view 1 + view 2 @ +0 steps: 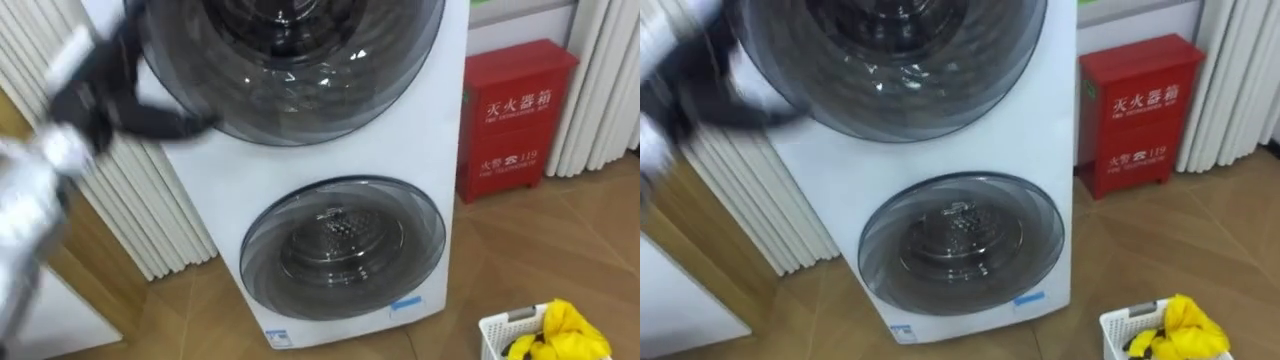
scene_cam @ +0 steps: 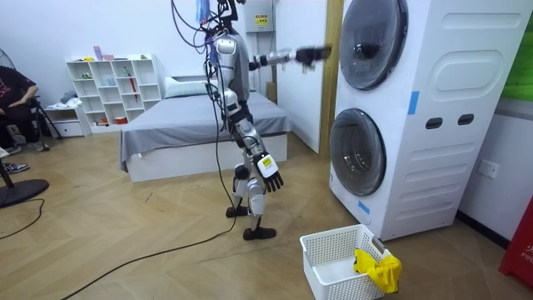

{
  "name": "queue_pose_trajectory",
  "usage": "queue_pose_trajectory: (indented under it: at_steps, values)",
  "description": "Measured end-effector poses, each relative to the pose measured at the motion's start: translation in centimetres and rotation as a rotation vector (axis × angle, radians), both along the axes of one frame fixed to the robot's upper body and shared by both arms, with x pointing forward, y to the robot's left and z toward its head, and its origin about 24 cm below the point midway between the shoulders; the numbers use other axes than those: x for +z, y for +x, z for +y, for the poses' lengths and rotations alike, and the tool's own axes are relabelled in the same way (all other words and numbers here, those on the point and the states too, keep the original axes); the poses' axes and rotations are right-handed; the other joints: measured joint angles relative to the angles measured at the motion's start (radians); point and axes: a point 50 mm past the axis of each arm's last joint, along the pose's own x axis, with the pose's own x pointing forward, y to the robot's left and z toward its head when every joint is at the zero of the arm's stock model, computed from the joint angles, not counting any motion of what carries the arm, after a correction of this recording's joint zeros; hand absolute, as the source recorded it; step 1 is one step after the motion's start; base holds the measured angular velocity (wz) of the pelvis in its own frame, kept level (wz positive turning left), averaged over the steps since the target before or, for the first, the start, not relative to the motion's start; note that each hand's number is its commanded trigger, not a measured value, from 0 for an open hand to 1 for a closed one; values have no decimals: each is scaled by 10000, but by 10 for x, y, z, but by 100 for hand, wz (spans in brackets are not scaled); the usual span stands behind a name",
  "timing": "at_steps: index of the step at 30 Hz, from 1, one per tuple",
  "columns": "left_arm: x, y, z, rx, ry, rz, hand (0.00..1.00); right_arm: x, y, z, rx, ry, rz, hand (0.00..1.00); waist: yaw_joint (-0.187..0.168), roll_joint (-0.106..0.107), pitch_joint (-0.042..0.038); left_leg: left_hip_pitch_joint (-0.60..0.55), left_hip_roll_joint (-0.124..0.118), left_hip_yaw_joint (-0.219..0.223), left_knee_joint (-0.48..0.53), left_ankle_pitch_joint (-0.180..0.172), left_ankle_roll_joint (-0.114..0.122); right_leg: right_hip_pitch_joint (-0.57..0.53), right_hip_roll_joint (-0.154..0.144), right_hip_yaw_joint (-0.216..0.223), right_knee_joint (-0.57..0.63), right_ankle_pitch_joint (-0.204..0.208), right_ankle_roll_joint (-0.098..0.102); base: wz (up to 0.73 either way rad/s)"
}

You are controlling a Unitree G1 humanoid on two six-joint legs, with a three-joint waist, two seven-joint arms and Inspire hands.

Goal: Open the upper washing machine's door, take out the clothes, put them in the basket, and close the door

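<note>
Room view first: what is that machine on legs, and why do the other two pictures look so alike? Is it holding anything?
That is a humanoid robot, standing before a white washer with two round doors, one above the other. The room view comes from a camera standing off in the room; the two alike pictures are the robot's own eyes, looking down. Its left hand is raised towards the upper door, too blurred to say more. Its right hand hangs by its side, fingers relaxed, holding nothing. A basket on the floor holds a yellow cloth.
</note>
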Motion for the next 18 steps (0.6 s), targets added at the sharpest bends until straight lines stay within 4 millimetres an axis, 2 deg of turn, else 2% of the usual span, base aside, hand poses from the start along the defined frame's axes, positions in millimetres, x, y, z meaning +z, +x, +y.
queue_pose_trajectory:
  at_steps: [1,2,4,5,6,7,8,10,14,16,18]
  values:
    - [-36,-21,-11,-106,282,1149,0,-2,0,7,203,162,120,0,-43,-289,21,-68,-8,-12,51,0,0,-90,-43,-143,155,-90,-27,26]
    - [-52,-30,-18,-182,341,1683,0,-3,0,10,386,207,193,0,-49,-416,16,-115,-7,-26,88,1,0,-100,-62,-217,154,-98,-35,33]
    - [-106,-65,-46,-669,479,3697,0,-5,-2,17,782,372,509,0,33,-945,56,-217,18,-22,144,2,-3,-93,-108,-396,80,-74,-40,32]
    - [-118,-75,-49,-589,329,4216,0,-5,-2,18,737,389,508,0,63,-1043,30,-224,19,-23,137,2,-3,-80,-108,-426,49,-60,-42,12]
    - [-140,-94,-52,-364,156,5178,0,-5,0,17,667,348,388,0,67,-1158,-36,-269,27,-29,124,1,-3,-1,-103,-485,-93,14,-44,8]
    - [-155,-108,-54,-200,73,5928,0,-4,2,16,557,262,181,0,89,-1190,-58,-261,35,-26,59,-6,2,105,-99,-531,-274,98,-22,6]
    - [-162,-113,-53,-80,59,6249,0,-3,4,16,451,231,63,0,139,-1220,-77,-213,33,-9,-42,-5,5,140,-96,-521,-342,143,-32,4]
    - [-185,-136,-45,640,250,7395,0,-2,5,16,31,206,-276,0,260,-1191,-71,39,36,2,-223,-23,41,431,-68,-502,-484,228,-35,0]
    - [-206,-174,-24,1968,566,8580,0,-3,1,22,-369,340,-610,0,541,-1090,-101,381,66,42,-453,-51,75,718,-14,-467,-632,216,-26,-1]
    - [-214,-207,-4,3402,642,9177,0,-3,1,23,-486,330,-779,0,540,-1064,-101,466,99,36,-449,-81,68,811,8,-525,-699,165,-33,4]
    - [-218,-230,7,4217,916,9694,0,-3,-2,21,-596,279,-779,0,581,-1068,-99,469,122,5,-450,-107,60,860,35,-532,-789,154,-34,2]
